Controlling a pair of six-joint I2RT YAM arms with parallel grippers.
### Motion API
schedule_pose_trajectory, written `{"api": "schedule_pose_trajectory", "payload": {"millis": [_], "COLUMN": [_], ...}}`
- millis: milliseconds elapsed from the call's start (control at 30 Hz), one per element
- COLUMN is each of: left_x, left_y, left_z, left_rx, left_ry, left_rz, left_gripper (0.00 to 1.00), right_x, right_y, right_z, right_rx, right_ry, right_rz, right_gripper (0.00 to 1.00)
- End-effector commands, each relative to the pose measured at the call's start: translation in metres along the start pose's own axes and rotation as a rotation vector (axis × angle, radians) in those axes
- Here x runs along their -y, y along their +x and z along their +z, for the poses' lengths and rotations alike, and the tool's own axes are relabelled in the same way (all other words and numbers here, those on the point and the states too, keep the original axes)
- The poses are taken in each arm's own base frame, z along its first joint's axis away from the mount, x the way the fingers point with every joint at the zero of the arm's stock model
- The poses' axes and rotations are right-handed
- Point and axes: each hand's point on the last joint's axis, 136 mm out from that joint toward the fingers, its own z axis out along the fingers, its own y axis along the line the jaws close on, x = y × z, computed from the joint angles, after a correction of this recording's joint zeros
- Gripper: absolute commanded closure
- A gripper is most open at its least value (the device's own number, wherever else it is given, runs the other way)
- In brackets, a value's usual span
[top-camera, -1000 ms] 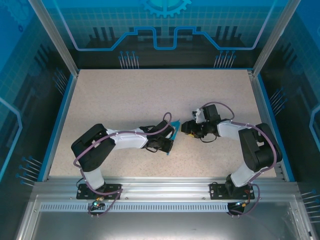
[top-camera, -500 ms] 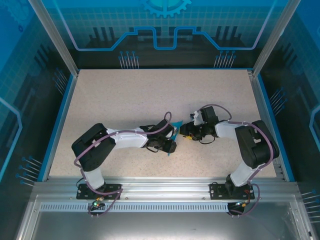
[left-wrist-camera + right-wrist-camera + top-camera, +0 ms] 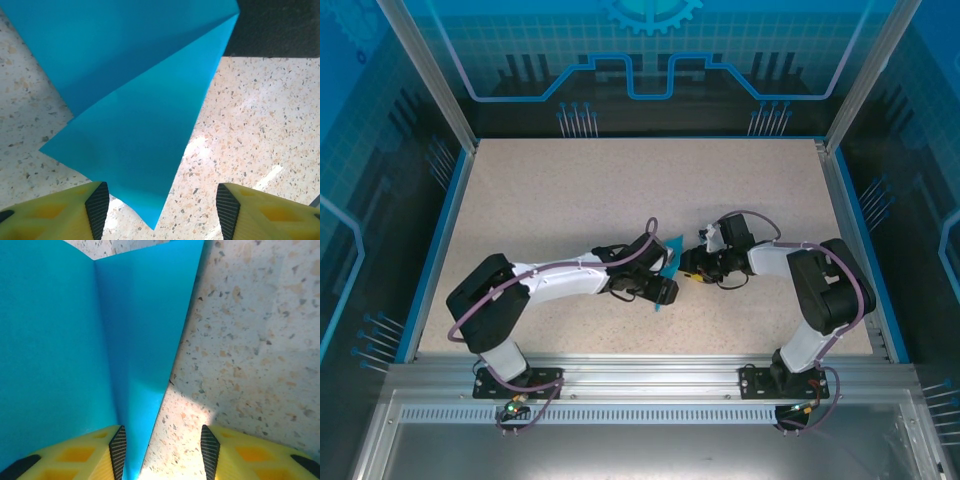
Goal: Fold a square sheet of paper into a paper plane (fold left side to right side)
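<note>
Your left end effector (image 3: 162, 210) stood wide, left of the folded paper (image 3: 140, 100), whose tip lay between its fingers. Paper sat mid-desk (image 3: 570, 200). Right of the paper, your right end effector (image 3: 162, 450) stood parted, paper's edge just beside one finger.

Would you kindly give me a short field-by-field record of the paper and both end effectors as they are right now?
paper: cyan-blue, creased, with a pointed corner; mid-table between the two arms
left end effector: open, the paper's pointed tip between its fingers, not clamped
right end effector: open, a paper edge running between its fingers
tabletop: speckled beige
fold status: partly folded, not yet a plane
</note>
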Motion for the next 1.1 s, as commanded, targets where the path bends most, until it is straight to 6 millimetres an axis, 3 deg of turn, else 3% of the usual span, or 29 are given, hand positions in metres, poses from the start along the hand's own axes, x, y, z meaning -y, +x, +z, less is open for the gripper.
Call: {"api": "schedule_pose_trajectory", "payload": {"millis": [0,233,633,1067], "left_x": [0.001,-0.01,-0.007,0.001], "left_y": [0.002,0.003,0.004,0.001], "left_z": [0.003,0.011,0.024,0.013], "left_rx": [-0.027,-0.058,-0.082,-0.07], "left_ry": [-0.074,-0.237,-0.252,-0.242], "left_rz": [0.018,0.049,0.059,0.071], "left_gripper": [0.37,0.44,0.65,0.62], "right_x": [0.002,0.002,0.004,0.009], "right_y": [0.005,0.005,0.006,0.007], "right_z": [0.005,0.005,0.006,0.009], "right_rx": [-0.02,-0.019,-0.024,-0.032], "right_ry": [0.01,0.012,0.018,0.03], "right_rz": [0.009,0.009,0.012,0.023], "right_gripper": [0.54,0.54,0.54,0.54]}}
